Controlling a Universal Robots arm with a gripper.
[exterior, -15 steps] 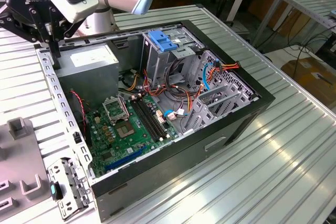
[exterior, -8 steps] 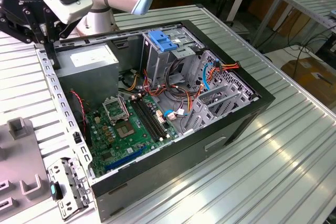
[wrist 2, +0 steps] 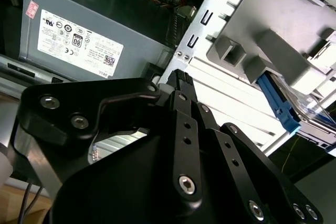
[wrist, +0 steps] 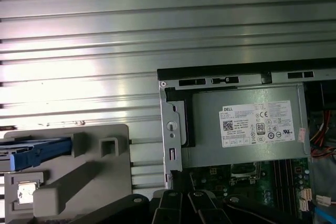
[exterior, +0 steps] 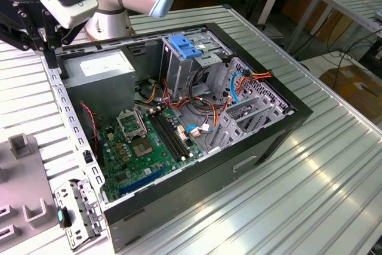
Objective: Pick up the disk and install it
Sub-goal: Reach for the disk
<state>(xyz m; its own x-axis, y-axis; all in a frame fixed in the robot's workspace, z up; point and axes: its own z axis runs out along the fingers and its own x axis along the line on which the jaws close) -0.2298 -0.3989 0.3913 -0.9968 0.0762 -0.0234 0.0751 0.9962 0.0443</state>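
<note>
**Status.** The disk has not been picked up and is not installed.

**End effector.** In the second wrist view, the end effector point(wrist 2: 180, 77) shows its black linkages converging to a single tip with nothing between them. It is judged closed and empty. It hangs over the far corner of the open computer case point(exterior: 265, 128), on the exterior view's left. Below it are the case's perforated side rail and the grey power supply point(exterior: 98, 67), which carries a white sticker.

**Disk.** The disk point(wrist: 37, 155) sits in the grey fixture point(wrist: 79, 182). The fixture rests on the ribbed metal counter point(exterior: 310, 207), outside the case and beside its wall on the exterior view's left. One blue side rail of the disk is visible in both wrist views. Most of its body is hidden by the fixture's blocks or runs out of frame, so its label cannot be checked.

**Governing relation.** The disk lies apart from the end effector, toward the exterior view's left and beyond the case wall, with nothing touching it. Going by the blue rail, its long axis is judged to run roughly square to that case wall, pointing away from the case.

**Destination.** The drive cage point(exterior: 197, 64) stands at the far side of the case interior and is topped by a blue plastic handle point(exterior: 182, 46). It is on the opposite side of the end effector from the disk.
</note>
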